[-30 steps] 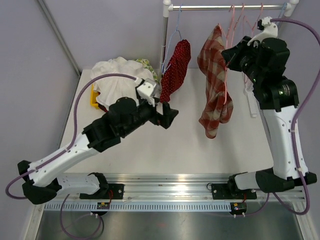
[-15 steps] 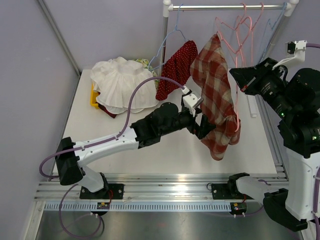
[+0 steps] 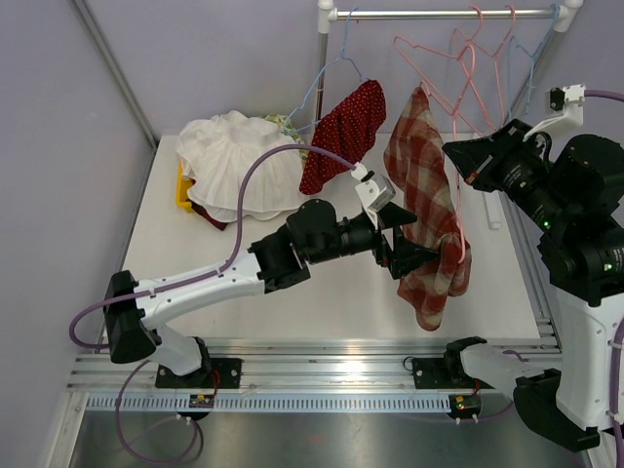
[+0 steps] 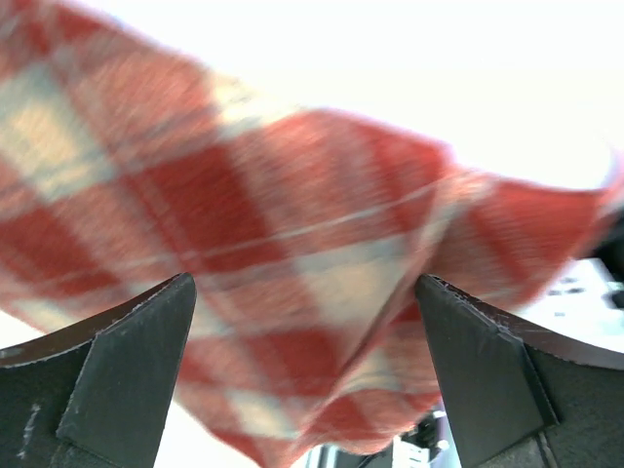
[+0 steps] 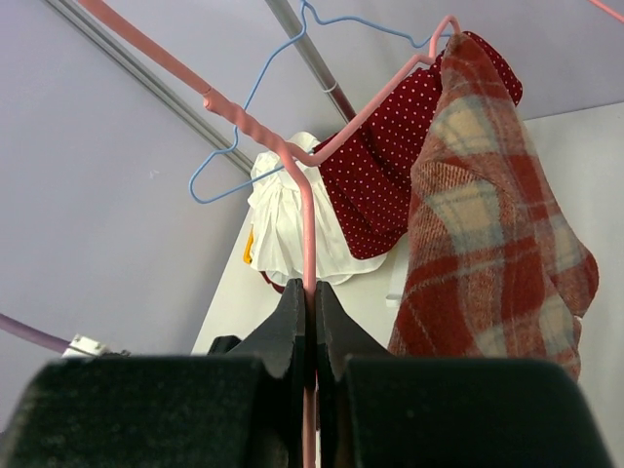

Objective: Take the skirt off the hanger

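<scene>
Red-and-cream plaid skirt [image 3: 429,185], pink hanger [image 5: 308,224]; red polka-dot garment [image 3: 346,122]

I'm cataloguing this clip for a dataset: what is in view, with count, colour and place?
plaid skirt: one, red and cream, draped on one end of the pink hanger
pink hanger: one, gripped
spare pink hangers: at least one, by the rail
blue hangers: at least two, left and right of the pink ones
dotted garment: one, dark red, on the left blue hanger
white garment: one, heaped back left
yellow item: one, under that heap
rail: one, metal, at the back
table: one, white
left gripper: black, open at the skirt
right gripper: black, shut on the pink hanger
</scene>
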You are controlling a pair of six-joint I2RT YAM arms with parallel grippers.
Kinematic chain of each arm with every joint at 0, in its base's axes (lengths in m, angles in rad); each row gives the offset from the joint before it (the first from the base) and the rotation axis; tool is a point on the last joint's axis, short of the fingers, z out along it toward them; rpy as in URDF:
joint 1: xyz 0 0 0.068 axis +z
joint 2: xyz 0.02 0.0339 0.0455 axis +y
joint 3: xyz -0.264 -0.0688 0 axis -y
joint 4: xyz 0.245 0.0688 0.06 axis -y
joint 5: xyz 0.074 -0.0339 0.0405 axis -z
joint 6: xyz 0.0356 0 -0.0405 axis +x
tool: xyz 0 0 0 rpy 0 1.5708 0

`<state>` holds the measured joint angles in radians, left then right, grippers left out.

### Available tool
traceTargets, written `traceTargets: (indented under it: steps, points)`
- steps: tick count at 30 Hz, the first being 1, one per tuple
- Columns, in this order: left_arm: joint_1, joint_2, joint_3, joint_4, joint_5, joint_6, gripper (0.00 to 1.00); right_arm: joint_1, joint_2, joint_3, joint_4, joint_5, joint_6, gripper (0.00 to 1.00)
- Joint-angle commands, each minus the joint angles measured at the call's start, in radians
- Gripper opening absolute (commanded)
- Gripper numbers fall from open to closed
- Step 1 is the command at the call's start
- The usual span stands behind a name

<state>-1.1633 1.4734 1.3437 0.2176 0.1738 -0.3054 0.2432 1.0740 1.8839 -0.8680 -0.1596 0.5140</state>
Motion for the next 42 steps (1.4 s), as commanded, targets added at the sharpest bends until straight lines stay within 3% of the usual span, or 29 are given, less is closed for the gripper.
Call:
traceTargets:
  steps: [1, 5, 9, 12, 13, 14, 17, 23, 27, 36, 42]
  points:
    - [-0.004, -0.022, 0.032, 0.103, 0.105, -0.037, 0.99, 0.001, -0.005, 0.032, 0.110, -0.024, 0.017, 0.00]
    - [-0.015, -0.004, 0.051, 0.082, 0.128, -0.031, 0.93, 0.001, 0.006, 0.066, 0.093, -0.021, 0.008, 0.00]
    - [-0.015, 0.022, 0.061, 0.077, 0.113, -0.018, 0.78, 0.001, 0.004, 0.078, 0.086, -0.024, 0.011, 0.00]
    - [-0.015, 0.047, 0.080, 0.071, 0.086, -0.003, 0.53, 0.001, 0.004, 0.086, 0.084, -0.041, 0.021, 0.00]
    - [-0.015, 0.060, 0.090, 0.071, 0.079, 0.002, 0.34, 0.001, 0.004, 0.090, 0.084, -0.052, 0.024, 0.00]
    - [-0.015, 0.067, 0.100, 0.065, 0.061, 0.006, 0.23, 0.001, 0.004, 0.092, 0.084, -0.057, 0.027, 0.00]
    - [-0.013, 0.085, 0.143, 0.028, 0.023, 0.031, 0.00, -0.001, 0.001, 0.087, 0.089, -0.075, 0.037, 0.00]
    - [-0.065, -0.011, 0.104, -0.072, -0.132, 0.095, 0.00, 0.001, 0.004, 0.081, 0.084, -0.040, 0.003, 0.00]
    - [-0.174, -0.174, -0.122, -0.096, -0.273, 0.111, 0.00, 0.001, 0.035, 0.136, 0.084, 0.002, -0.034, 0.00]
    - [-0.387, -0.387, -0.642, -0.103, -0.574, -0.171, 0.00, 0.001, 0.211, 0.426, 0.029, 0.101, -0.135, 0.00]
    - [-0.472, -0.374, -0.660, -0.198, -0.649, -0.242, 0.00, 0.001, 0.245, 0.429, 0.063, 0.121, -0.147, 0.00]
